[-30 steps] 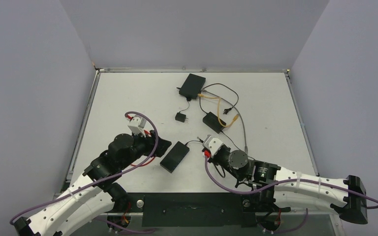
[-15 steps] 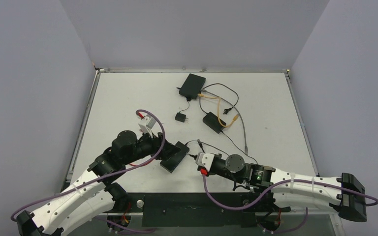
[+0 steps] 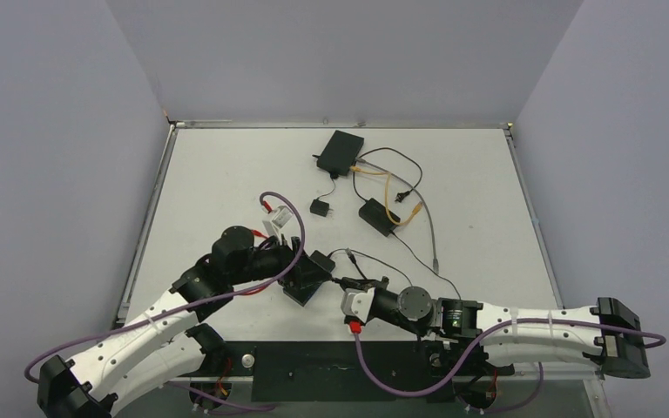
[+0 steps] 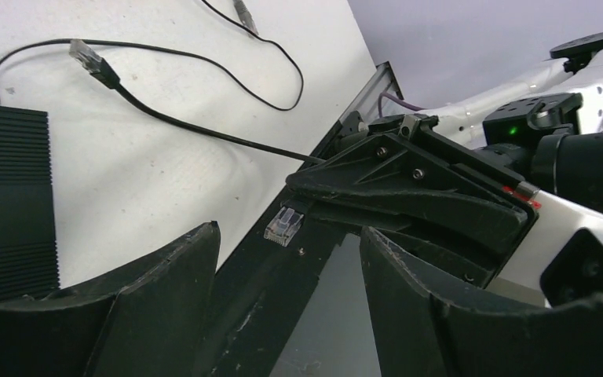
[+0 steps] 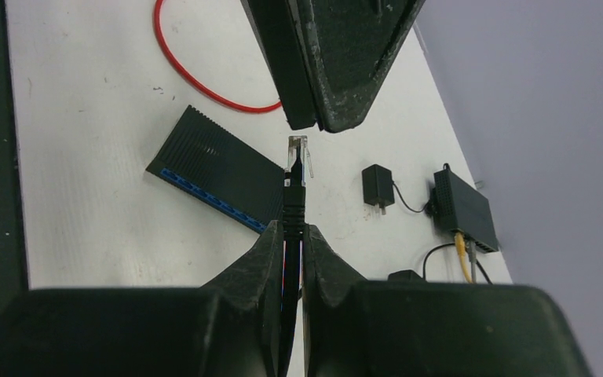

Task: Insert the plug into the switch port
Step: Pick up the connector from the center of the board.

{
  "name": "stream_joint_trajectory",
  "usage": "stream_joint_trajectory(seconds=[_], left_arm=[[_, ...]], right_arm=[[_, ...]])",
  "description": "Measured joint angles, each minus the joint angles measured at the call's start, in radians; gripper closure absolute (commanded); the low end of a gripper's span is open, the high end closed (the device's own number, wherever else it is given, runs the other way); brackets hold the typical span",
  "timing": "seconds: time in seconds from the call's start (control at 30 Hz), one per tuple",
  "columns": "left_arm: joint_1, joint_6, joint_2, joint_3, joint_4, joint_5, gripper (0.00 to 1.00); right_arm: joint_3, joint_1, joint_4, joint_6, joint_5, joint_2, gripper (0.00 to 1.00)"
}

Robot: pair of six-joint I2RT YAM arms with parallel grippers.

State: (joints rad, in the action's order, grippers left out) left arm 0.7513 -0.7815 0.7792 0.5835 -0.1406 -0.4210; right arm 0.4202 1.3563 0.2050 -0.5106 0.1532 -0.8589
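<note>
The left claw [image 4: 289, 234] was seen with its fingers apart, and nothing was gripped between them. It was placed well above the black network switch [image 5: 212, 169], which was laid flat on the white counter [image 3: 226, 174]. A row of blue ports was seen along one long side of the switch. The clear plug [image 5: 297, 151] was found in the air just to the right of the switch, near the fingers of the left claw and not yet in any port. The right claw [image 5: 294, 232] was pressed together on the black cable [image 5: 293, 200] just behind the plug. Farther back on the counter, a small power adapter [image 3: 319, 207] and a yellow cable [image 3: 390, 187] were seen.
</note>
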Motion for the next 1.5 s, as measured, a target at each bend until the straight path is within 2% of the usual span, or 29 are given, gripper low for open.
stream_joint_trajectory(seconds=[0.57,0.87,1.2,1.5], left_arm=[[-0.032,-0.124,0.053,-0.006,0.032,-0.138,0.38],[-0.058,-0.159,0.056,-0.006,0.045,-0.192,0.51],[-0.060,-0.195,0.077,-0.026,0.101,-0.225,0.60],[-0.060,-0.207,0.084,-0.030,0.130,-0.237,0.76]], right_arm=[[-0.045,0.182,0.200,-0.246,0.332,-0.089,1.00],[-0.046,0.225,0.293,-0.341,0.422,-0.131,1.00],[-0.046,0.249,0.347,-0.405,0.469,-0.175,1.00],[-0.046,0.250,0.370,-0.422,0.486,-0.188,1.00]])
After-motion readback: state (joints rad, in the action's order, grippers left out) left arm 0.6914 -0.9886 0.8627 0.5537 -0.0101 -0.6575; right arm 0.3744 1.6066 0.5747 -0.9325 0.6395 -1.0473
